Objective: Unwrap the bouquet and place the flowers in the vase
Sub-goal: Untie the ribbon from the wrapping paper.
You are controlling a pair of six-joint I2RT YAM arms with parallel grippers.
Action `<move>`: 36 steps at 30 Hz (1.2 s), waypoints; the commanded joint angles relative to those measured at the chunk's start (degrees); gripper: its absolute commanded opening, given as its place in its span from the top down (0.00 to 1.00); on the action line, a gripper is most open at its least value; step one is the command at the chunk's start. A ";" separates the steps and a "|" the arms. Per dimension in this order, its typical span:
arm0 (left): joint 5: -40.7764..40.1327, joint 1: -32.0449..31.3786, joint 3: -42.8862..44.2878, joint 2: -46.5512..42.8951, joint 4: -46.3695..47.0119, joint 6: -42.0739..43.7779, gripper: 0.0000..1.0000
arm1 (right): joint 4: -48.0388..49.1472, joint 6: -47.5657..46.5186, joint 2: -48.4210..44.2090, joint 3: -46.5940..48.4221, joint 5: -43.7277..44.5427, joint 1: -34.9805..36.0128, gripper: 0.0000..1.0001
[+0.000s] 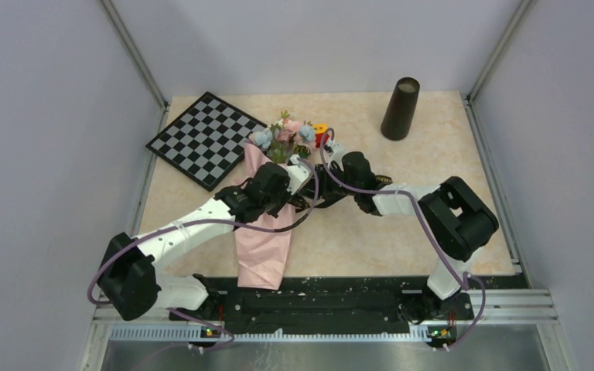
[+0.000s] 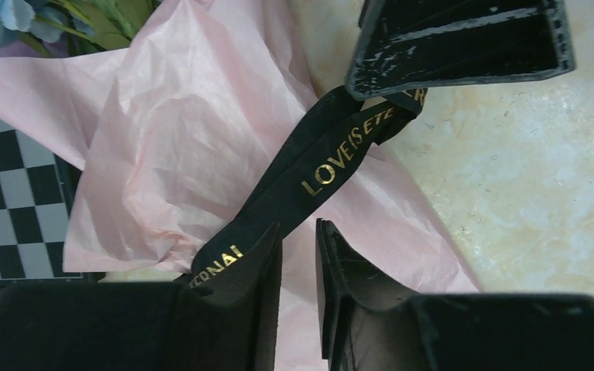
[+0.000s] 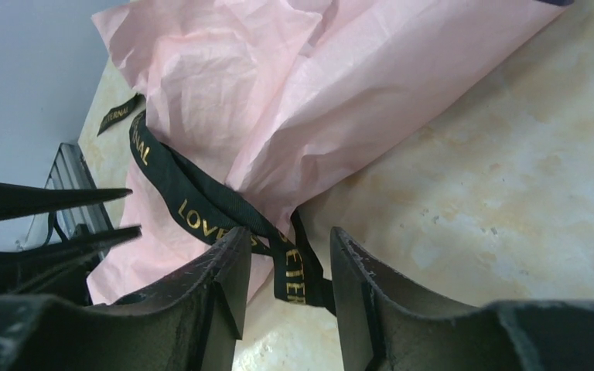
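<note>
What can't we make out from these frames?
- Flowers: stems hidden inside the paper, all views.
- Ribbon: lettering cut off by fingers in both wrist views; covered by the arms in the top view.
- Left gripper: whether it touches the ribbon; in the left wrist view its own finger covers that.
- Vase: inside too dark, top view.

Centre: bouquet (image 1: 263, 251) lying lengthwise, black ribbon (image 2: 309, 182) strung across it, no way through.
Back left: checkered board (image 1: 205, 139) in the way.
Back right: bare tabletop (image 1: 441, 154), only the vase (image 1: 401, 108) standing upright.
</note>
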 commanded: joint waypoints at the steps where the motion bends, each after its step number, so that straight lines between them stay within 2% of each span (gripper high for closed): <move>1: 2.59 -0.24 1.50 1.20 0.32 0.19 0.70 | 3.00 0.72 1.70 3.68 -1.48 0.46 0.58; 4: 1.75 -0.26 1.92 2.32 -0.12 0.37 0.67 | 2.05 0.41 2.70 4.48 -1.24 0.72 0.62; 10: -0.79 -0.26 2.50 4.01 -0.47 1.12 0.64 | 1.85 0.42 4.62 5.90 -2.65 1.29 0.62; 16: -2.31 -0.24 3.48 5.70 -0.43 1.46 0.53 | 1.82 0.31 5.75 6.47 -3.24 2.04 0.63; 19: -1.73 -0.25 4.38 6.88 -0.51 1.75 0.51 | 1.76 0.32 6.03 6.69 -3.55 2.13 0.69; 25: -1.19 -0.32 5.73 9.03 -1.56 1.80 0.53 | 1.27 -0.06 3.84 5.16 -1.72 2.14 0.99; 31: -1.54 -0.33 4.59 7.82 -0.10 2.07 0.55 | 1.23 -0.38 -1.76 0.16 3.42 2.14 1.00; 36: -1.66 -0.33 4.77 8.50 -0.12 2.03 0.58 | 1.46 0.10 -4.17 -2.52 4.43 2.14 1.00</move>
